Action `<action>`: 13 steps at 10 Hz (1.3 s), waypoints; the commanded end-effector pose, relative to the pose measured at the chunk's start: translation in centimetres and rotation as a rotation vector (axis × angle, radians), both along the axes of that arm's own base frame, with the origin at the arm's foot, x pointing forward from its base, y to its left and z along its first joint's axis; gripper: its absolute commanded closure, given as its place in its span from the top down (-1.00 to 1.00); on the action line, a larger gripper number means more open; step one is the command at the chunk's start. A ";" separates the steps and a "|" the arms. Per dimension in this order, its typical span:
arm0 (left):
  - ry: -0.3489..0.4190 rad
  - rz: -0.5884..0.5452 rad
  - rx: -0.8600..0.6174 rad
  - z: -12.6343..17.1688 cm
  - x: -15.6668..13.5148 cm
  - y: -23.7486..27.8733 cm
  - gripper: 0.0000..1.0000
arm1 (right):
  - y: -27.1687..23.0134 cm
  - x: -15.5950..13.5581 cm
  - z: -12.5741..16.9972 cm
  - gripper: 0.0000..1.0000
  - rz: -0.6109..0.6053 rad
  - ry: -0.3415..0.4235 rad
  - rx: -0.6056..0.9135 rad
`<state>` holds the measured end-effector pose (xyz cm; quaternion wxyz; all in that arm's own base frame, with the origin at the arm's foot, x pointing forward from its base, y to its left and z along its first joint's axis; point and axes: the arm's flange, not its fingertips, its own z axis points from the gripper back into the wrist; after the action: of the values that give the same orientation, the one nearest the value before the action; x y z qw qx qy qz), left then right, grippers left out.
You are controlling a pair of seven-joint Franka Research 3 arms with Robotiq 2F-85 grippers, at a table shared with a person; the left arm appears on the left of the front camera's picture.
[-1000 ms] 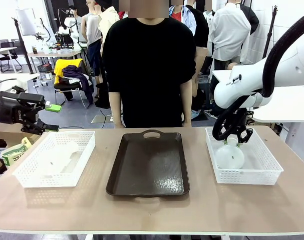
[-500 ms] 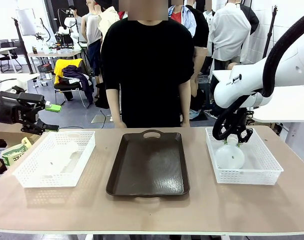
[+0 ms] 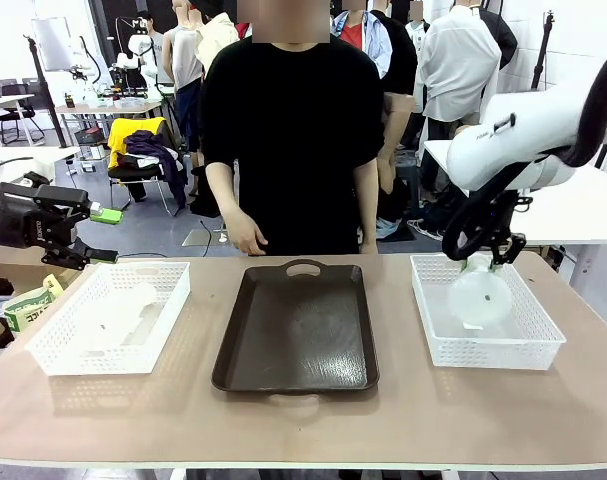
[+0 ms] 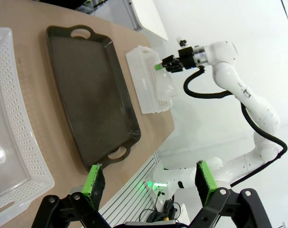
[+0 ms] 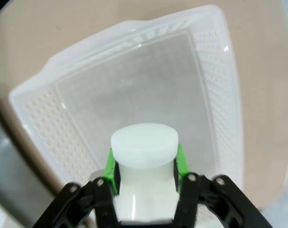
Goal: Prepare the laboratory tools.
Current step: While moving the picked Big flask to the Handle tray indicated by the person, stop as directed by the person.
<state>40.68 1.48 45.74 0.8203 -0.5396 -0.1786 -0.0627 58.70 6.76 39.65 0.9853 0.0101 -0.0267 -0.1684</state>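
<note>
table [image 3: 133, 420] | right end effector [image 3: 481, 263] grips flask [image 3: 480, 298] neck over basket [image 3: 493, 356]

Robotics laboratory, open-plan. Identified by: 1 white robot arm [image 3: 523, 140] with black cable hose, extended over a wood-toned worktop [image 3: 303, 420]; 1 translucent round-bottom flask [image 3: 480, 297], laboratory ware, seen over a white mesh basket [image 3: 498, 352]; a far desk [image 3: 113, 105] loaded with equipment; an office chair [image 3: 123, 172] draped with yellow and dark clothing; grey floor [image 3: 173, 225]; plain white walls [image 4: 238, 23] noted in the left wrist view.
</note>
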 end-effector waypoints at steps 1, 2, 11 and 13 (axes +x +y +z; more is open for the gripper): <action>-0.002 0.003 -0.016 0.1 0.1 0.0 1.00 | 0.1 -3.0 1.8 -1.00 0.051 -0.031 0.042; -0.002 0.003 -0.016 0.1 0.1 0.0 1.00 | 0.5 -3.9 2.8 -1.00 0.081 -0.042 0.061; -0.002 0.003 -0.016 0.1 0.1 0.0 1.00 | 2.2 -5.2 4.8 -1.00 0.122 -0.057 0.034; -0.002 0.003 -0.016 0.1 0.1 0.0 1.00 | 2.2 -5.2 4.8 -1.00 0.122 -0.057 0.034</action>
<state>40.68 1.48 45.74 0.8204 -0.5395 -0.1787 -0.0628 53.16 8.76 44.36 0.9923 0.0323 -0.0502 -0.1088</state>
